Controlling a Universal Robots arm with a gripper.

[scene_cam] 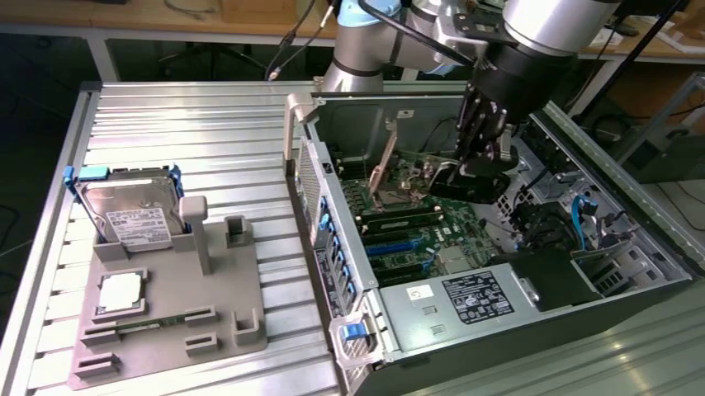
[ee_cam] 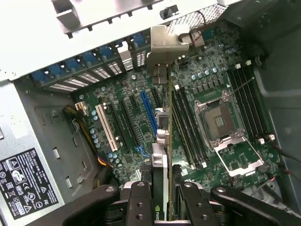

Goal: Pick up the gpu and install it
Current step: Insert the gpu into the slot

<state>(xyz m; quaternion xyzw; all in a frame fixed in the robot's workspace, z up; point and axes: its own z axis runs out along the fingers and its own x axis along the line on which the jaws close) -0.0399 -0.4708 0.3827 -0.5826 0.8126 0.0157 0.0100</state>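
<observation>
Inside the open computer case (scene_cam: 518, 346), your pincer (ee_cam: 164, 188) is clamped on the gpu (ee_cam: 161, 155), which stands on edge between the fingers (ee_cam: 141, 197) over the motherboard (ee_cam: 136, 117), silver bracket (ee_cam: 162, 47) toward the case's rear row of blue clips (ee_cam: 70, 66). Within the case, a blue slot (ee_cam: 146, 113) and a white slot (ee_cam: 106, 127) lie on one side of the card and the CPU socket (ee_cam: 218, 122) on the other. Outside the case, a hard drive (scene_cam: 132, 214) stands in a grey fixture (scene_cam: 220, 305) on your tabletop (scene_cam: 187, 140); its label and the power supply's sticker (scene_cam: 480, 299) are too small to read.
</observation>
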